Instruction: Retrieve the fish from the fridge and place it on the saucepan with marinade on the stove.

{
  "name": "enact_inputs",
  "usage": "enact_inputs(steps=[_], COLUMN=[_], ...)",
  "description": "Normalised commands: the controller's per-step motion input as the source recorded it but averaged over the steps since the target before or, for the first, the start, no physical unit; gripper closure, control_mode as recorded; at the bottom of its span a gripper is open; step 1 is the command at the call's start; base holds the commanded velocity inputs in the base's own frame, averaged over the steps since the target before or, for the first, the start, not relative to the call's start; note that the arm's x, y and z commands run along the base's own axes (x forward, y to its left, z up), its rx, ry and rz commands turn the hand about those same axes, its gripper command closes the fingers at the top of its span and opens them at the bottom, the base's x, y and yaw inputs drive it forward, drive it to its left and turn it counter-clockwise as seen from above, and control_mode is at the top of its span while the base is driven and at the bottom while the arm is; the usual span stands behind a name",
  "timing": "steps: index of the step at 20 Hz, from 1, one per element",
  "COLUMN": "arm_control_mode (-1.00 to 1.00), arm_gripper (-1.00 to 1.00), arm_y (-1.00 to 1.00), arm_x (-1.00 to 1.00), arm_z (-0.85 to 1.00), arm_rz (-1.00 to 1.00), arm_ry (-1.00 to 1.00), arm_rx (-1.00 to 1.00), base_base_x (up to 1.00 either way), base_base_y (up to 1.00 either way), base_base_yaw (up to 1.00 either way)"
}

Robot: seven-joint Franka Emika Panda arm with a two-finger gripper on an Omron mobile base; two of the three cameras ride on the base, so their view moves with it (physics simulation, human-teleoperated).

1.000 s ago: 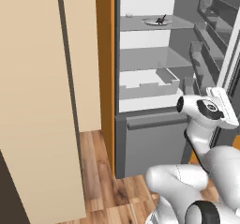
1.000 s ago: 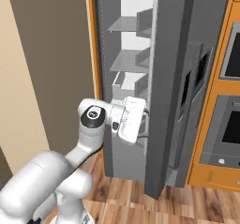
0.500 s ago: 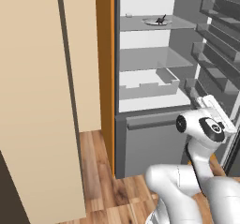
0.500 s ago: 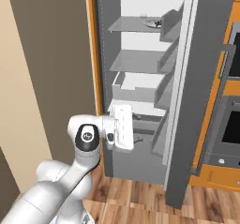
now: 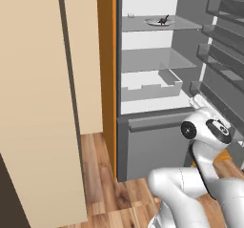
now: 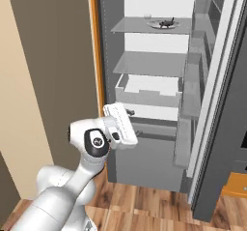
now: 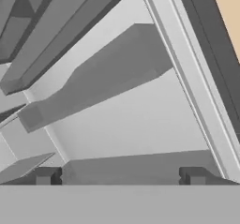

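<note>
The fridge [image 5: 157, 143] stands open, its door [image 6: 217, 104] swung wide to the right. On its top shelf the tiny dark fish [image 5: 164, 20] [image 6: 169, 21] lies on a shallow pale plate [image 5: 153, 23] [image 6: 155, 25]. My gripper [image 7: 120, 176] is open, fingertips [image 7: 47, 175] far apart with nothing between them, and it looks at the white inner side of the door and its grey racks. The hand [image 6: 120, 124] [image 5: 199, 101] hovers in front of the lower drawer, well below the fish. The saucepan and the stove are out of view.
Door racks [image 5: 224, 36] jut out on the right. A white drawer bin [image 5: 150, 86] sits on the third level, above a grey freezer front. A tall beige cabinet [image 5: 38, 103] flanks the fridge on the left. Wood floor [image 5: 102, 184] lies below.
The fridge door has swung further open, baring the shelves and the fish in the right base view. My hand has come away from the door to the lower drawer.
</note>
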Motion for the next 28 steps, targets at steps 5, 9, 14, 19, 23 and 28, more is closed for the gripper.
enact_inputs(steps=[5, 9, 14, 19, 23, 28], arm_control_mode=[-1.00, -1.00, -1.00, -1.00, -1.00, -1.00], arm_gripper=[-1.00, -1.00, -1.00, -1.00, -1.00, -1.00], arm_y=[0.12, 0.39, 0.38, 0.34, 0.34, 0.48], arm_x=[0.19, 0.23, 0.14, 0.01, 0.00, -0.09], arm_z=[0.48, 0.67, 0.79, 0.62, 0.73, 0.77], arm_rz=[0.34, 0.27, 0.25, 0.18, 0.19, 0.08], arm_ry=[0.17, 0.31, 0.34, 0.26, 0.18, 0.02], arm_rx=[0.17, 0.16, 0.19, 0.24, 0.13, -0.03], base_base_x=[0.00, 0.00, 0.00, 0.00, 0.00, 0.00], base_base_y=[0.00, 0.00, 0.00, 0.00, 0.00, 0.00], base_base_yaw=[0.00, 0.00, 0.00, 0.00, 0.00, 0.00])
